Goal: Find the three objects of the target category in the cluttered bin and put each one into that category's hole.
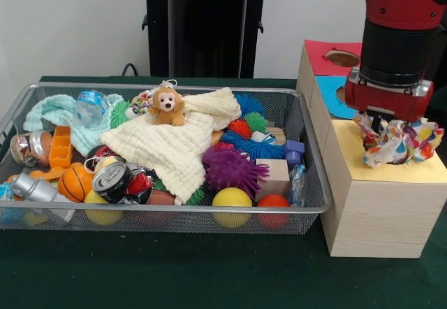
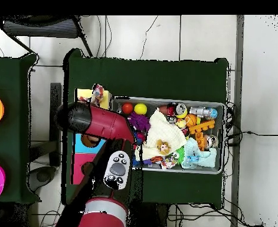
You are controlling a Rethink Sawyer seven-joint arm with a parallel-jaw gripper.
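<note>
My gripper [image 1: 388,128] hangs over the yellow top [image 1: 391,170] of the nearest pale wood box, at the right of the front view. It is shut on a bunched white cloth with bright dots [image 1: 399,141], whose lower end touches the yellow card. The hole is hidden under that cloth. In the overhead view the cloth [image 2: 98,93] shows on the yellow top [image 2: 84,94] and my arm hides the gripper. The wire mesh bin [image 1: 174,210] stands to the left, full of clutter. A small patch of dotted cloth [image 1: 142,102] shows beside a monkey toy [image 1: 167,106].
A blue-topped box [image 1: 328,89] and a red-topped box [image 1: 323,56] with its hole stand behind the yellow one. The bin holds a cream waffle cloth [image 1: 174,145], a mint-green cloth [image 1: 59,110], spiky balls, cans, a bottle and plain balls.
</note>
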